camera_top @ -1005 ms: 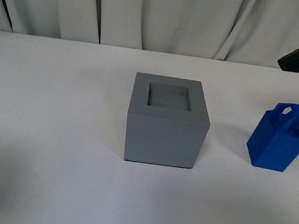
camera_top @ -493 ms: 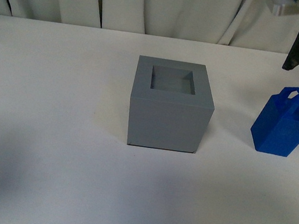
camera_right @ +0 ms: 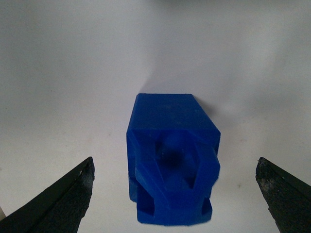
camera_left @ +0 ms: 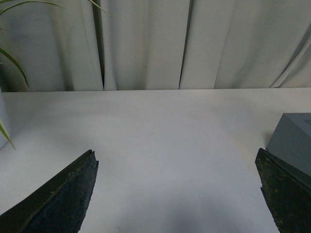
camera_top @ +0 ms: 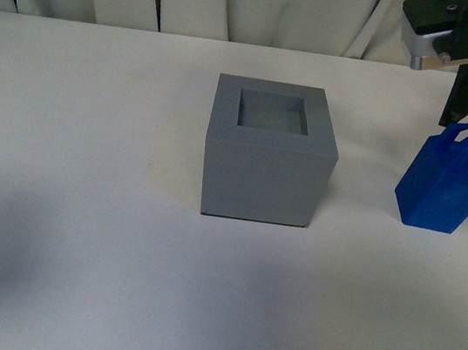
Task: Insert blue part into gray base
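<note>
The gray base [camera_top: 266, 167] stands mid-table with its square recess [camera_top: 274, 112] facing up and empty. To its right, apart from it, the blue part [camera_top: 444, 184] stands upright with its loop handle on top. My right gripper [camera_top: 462, 162] hangs over the blue part, open, one finger on each side of the handle and not touching it. From the right wrist the blue part [camera_right: 170, 165] sits between the wide-spread fingers [camera_right: 63, 199]. My left gripper [camera_left: 176, 153] is open over bare table, with a corner of the gray base [camera_left: 294, 141] beside one finger. It does not show in the front view.
A white curtain [camera_top: 268, 4] hangs behind the table's far edge. Green plant leaves [camera_left: 12, 58] show at the side of the left wrist view. The white tabletop [camera_top: 86, 162] stretches left of the base.
My right gripper has come down from the upper right corner until its fingers flank the blue part's handle. Base and blue part sit higher in the front view than before.
</note>
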Controlling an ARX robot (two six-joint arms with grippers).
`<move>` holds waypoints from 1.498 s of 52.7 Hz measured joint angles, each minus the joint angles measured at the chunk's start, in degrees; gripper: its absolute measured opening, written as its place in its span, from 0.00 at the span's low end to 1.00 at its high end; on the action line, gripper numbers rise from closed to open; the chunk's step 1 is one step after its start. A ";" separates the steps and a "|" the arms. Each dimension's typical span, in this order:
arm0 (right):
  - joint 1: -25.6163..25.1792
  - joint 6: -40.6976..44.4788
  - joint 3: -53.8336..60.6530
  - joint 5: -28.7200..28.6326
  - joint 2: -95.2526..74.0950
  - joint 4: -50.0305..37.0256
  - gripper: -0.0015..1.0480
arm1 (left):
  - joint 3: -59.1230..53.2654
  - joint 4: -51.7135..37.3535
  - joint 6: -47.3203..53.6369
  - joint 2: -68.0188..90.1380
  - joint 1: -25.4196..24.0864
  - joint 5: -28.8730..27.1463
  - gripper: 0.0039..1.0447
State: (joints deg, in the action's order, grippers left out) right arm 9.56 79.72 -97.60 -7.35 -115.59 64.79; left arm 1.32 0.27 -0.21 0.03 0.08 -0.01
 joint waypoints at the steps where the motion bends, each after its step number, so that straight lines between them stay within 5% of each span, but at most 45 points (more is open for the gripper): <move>1: 0.07 0.02 0.09 0.00 -0.20 -0.22 0.93 | 0.00 0.00 0.00 0.00 0.00 0.00 0.94; 32: 0.94 -0.24 1.09 1.53 -2.03 -2.67 0.91 | 0.00 0.00 0.00 0.00 0.00 0.00 0.94; 48: 0.92 -0.22 1.70 1.22 -2.05 -3.06 0.45 | 0.00 0.00 0.00 0.00 0.00 0.00 0.94; 79: 6.69 -4.83 -17.14 -9.05 -2.05 9.68 0.45 | 0.00 0.00 0.00 0.00 0.00 0.00 0.94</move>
State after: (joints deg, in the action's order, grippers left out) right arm 16.25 74.89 -114.74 -16.40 -117.64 74.48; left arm 1.32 0.27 -0.21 0.03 0.08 -0.01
